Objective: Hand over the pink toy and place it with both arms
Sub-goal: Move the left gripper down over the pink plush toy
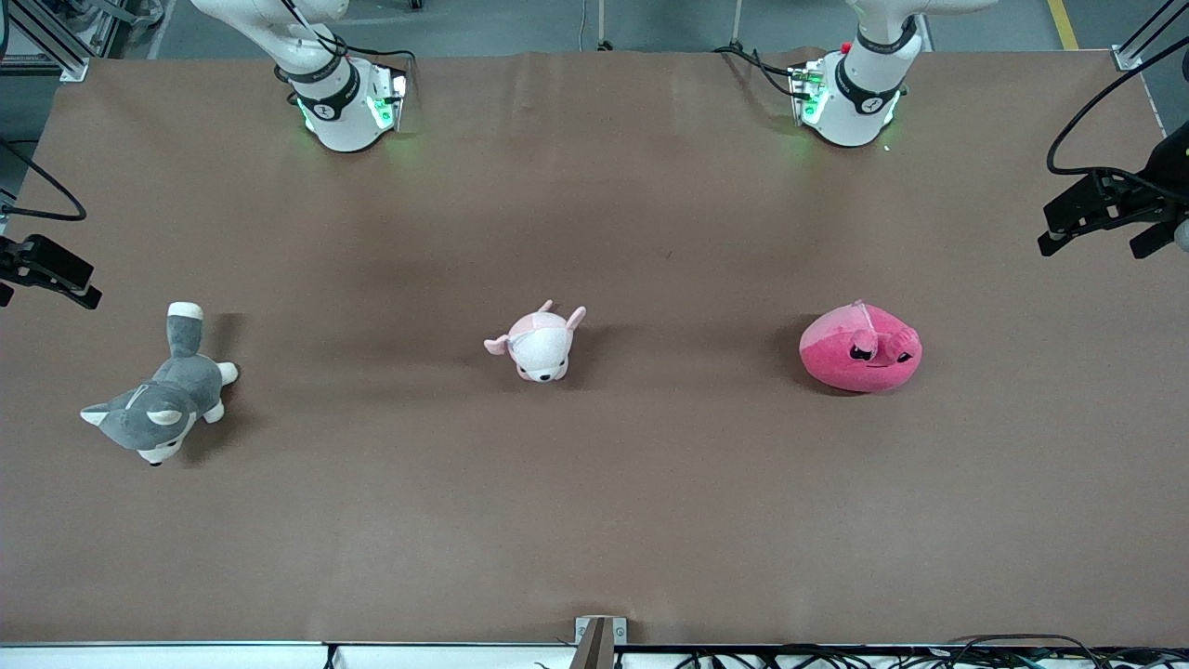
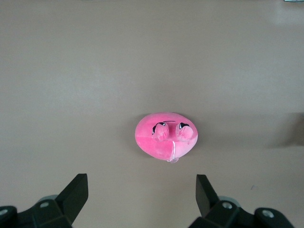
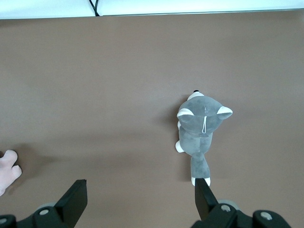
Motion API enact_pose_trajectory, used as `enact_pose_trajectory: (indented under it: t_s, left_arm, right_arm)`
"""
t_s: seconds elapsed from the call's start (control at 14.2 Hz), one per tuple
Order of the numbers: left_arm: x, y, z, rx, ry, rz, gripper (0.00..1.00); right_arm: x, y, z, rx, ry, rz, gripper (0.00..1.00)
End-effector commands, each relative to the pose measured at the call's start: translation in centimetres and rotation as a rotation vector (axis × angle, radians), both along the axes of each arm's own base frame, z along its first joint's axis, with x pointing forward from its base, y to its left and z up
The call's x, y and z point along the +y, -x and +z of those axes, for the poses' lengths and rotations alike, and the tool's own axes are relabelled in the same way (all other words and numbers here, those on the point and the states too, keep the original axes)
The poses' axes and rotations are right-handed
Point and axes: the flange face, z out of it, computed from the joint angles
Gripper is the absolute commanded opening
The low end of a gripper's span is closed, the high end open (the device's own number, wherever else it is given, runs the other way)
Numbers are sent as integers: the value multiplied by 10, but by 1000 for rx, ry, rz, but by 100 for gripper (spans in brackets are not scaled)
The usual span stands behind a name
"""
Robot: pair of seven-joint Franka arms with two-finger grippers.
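The pink toy (image 1: 861, 348) is a round hot-pink plush blob with dark eyes. It lies on the brown table toward the left arm's end. It also shows in the left wrist view (image 2: 166, 136). My left gripper (image 2: 141, 194) is open and empty, high above the table with the toy below it. My right gripper (image 3: 140, 198) is open and empty, high over the table near the grey husky. In the front view the arms' bases and lower links show, and both grippers are at the side edges of that view.
A pale pink-and-white plush animal (image 1: 540, 344) lies mid-table. A grey-and-white plush husky (image 1: 161, 401) lies toward the right arm's end; it also shows in the right wrist view (image 3: 200, 130). My black grippers show at both table ends.
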Motion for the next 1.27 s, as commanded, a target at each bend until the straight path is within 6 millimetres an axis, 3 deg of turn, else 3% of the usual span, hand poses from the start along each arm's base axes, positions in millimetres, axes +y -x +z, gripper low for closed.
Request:
enact_pose_trajectory:
  t_s: [0.0, 0.42, 0.91, 1.2]
  left_arm:
    - [1, 5, 2, 5, -8, -13, 100]
    - [1, 1, -4, 16, -7, 2, 100]
    - [-3, -51, -120, 193, -24, 39, 100]
    - [-7, -70, -201, 260, -25, 57, 100]
  right_arm:
    - [2, 2, 4, -4, 4, 6, 100]
    - [1, 3, 4, -4, 4, 4, 100]
    - [0, 1, 2, -2, 15, 10, 100]
    - [1, 2, 4, -5, 6, 9, 100]
